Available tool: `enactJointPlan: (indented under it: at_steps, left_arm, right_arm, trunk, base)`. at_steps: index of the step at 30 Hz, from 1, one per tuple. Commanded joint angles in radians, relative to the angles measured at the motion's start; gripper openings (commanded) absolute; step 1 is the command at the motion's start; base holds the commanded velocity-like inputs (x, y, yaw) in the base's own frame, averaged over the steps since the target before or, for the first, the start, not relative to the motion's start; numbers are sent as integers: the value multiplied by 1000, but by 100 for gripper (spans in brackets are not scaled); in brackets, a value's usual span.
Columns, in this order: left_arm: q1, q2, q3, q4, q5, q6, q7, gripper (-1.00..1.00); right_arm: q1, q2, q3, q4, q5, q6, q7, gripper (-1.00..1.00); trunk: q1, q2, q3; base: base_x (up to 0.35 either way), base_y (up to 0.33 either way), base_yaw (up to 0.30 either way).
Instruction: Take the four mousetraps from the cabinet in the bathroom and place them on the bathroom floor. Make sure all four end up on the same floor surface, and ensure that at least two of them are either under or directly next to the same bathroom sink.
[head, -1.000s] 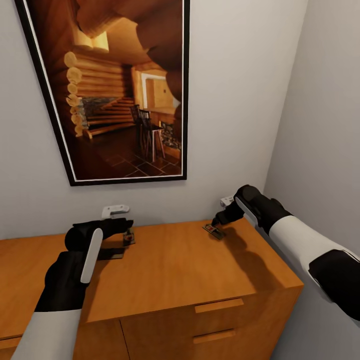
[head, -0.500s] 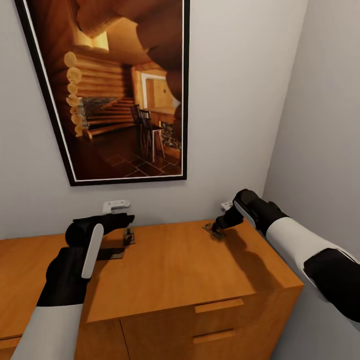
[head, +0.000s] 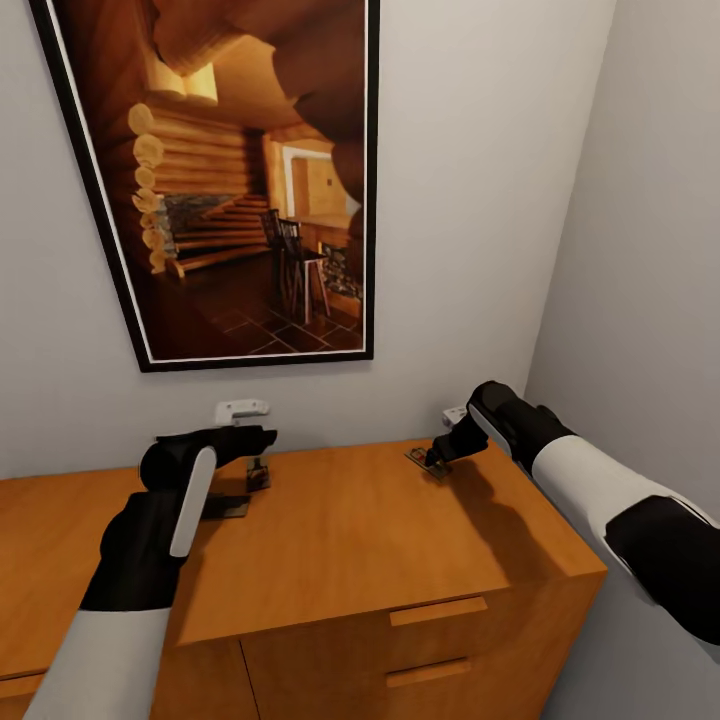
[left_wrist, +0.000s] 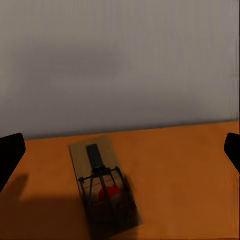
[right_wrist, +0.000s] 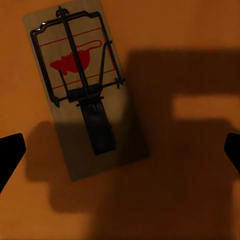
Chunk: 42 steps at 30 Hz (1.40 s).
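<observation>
A: Starting at our left, where do we stand?

B: Our left gripper (head: 262, 437) hovers near the back wall over the cabinet (head: 330, 530) top. In the left wrist view its fingers (left_wrist: 10, 156) sit at the frame's two edges, spread wide, holding nothing. One mousetrap (left_wrist: 104, 186) lies flat on the orange wood between them, short of the wall. In the head view that trap (head: 257, 475) shows as a small dark shape just beneath the gripper.

A: And across to our right?

B: Our right gripper (head: 437, 458) is low over a second mousetrap (head: 427, 461) near the cabinet's back right corner. The right wrist view shows the board (right_wrist: 82, 90) with its wire and red mark lying on the wood, our fingers (right_wrist: 9, 157) parted at either side and not closed on it.

A: So how much have we done?

B: Very little, we judge. Three traps show, all on the cabinet top, none grasped. None is on the floor, and we see no sink here. Both picks, the carry and the placing are left, plus the other two traps.

A: What has changed over the last second?

B: Our left arm has crept forward and a little right, toward the wall and over its trap. Our right gripper has settled slightly nearer its trap. The traps themselves have not moved.
</observation>
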Motion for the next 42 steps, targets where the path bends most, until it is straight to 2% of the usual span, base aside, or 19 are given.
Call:
enactJointPlan:
  at_steps: [1, 5, 13, 34, 42]
  left_arm:
    - [-1, 0, -12, -1, 9, 4, 10, 100]
    - [-1, 0, -52, 0, 8, 4, 10, 100]
    - [-1, 0, -79, 1, 7, 4, 10, 100]
    - [-1, 0, -82, 1, 5, 4, 12, 100]
    - [-1, 0, -80, 1, 5, 4, 12, 100]
  right_arm:
    - [-1, -1, 8, -2, -9, 3, -2, 100]
    - [-1, -1, 8, -2, -9, 3, -2, 100]
    - [-1, 0, 8, -2, -9, 4, -2, 100]
    - [-1, 0, 8, -2, -9, 7, -2, 100]
    - [-1, 0, 8, -2, -9, 6, -2, 100]
  trunk:
    - [0, -1, -1]
    - [0, -1, -1]
    - [0, -1, -1]
    - [0, -1, -1]
    - [31, -57, -26]
  base:
    - [0, 0, 0]
    - [0, 0, 0]
    - [0, 0, 0]
    - [0, 0, 0]
    - [0, 0, 0]
